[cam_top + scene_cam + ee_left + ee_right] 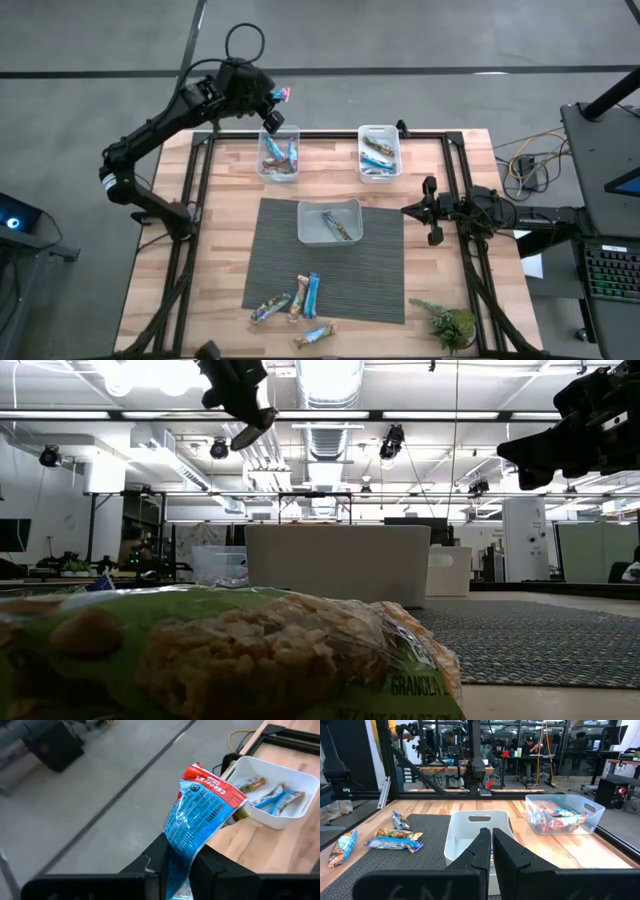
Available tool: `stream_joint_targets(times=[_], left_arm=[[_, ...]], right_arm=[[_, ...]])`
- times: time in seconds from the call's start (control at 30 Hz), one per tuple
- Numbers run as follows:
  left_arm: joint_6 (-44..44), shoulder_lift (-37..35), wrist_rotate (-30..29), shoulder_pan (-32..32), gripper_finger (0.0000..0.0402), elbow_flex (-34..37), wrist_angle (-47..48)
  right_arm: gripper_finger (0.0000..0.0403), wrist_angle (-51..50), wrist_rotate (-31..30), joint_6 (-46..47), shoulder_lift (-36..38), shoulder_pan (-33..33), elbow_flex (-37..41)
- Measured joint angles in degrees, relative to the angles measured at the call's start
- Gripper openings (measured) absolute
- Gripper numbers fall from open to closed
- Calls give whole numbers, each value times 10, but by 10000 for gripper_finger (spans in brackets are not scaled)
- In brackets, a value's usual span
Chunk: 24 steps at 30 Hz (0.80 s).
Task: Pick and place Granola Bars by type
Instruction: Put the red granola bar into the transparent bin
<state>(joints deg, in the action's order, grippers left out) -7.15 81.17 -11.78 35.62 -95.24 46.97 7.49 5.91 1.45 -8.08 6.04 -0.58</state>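
My left gripper [274, 108] hangs above the table's far edge, just beyond the far left tub [278, 157], shut on a blue granola bar with a red end [197, 812]. In the low view the same gripper [247, 422] shows high up. Both far tubs hold bars, the second being the far right tub [379, 152]. The middle tub [330, 221] on the grey mat holds one bar. Several bars [300, 300] lie flat on the mat's near part. My right gripper [490, 845] waits shut at the table's right side, touching nothing. My left gripper pinches the blue bar between its two fingers at the wrapper's near end [175, 867]. The fingers slant downward. The rest of the bar sticks out past them with its red crimped end [212, 782] farthest out, lifted clear of table and tubs.
A small green plant [450, 325] stands at the near right corner. A green and tan bar [230, 650] lies close before the low camera. Black frame rails [455, 170] run along the table's sides. Cables [530, 160] lie off the table at the right.
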Motion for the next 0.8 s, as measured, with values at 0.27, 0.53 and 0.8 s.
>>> stream_joint_targets(times=[0.27, 0.53, 0.8], left_arm=[[133, 19, 104, 34, 39, 0, -3], [236, 28, 131, 41, 39, 26, -3], [345, 34, 131, 52, 39, 79, -5]], right_arm=[[9, 0, 0, 0, 0, 0, 0], [9, 0, 0, 0, 0, 0, 0], [9, 0, 0, 0, 0, 0, 0]])
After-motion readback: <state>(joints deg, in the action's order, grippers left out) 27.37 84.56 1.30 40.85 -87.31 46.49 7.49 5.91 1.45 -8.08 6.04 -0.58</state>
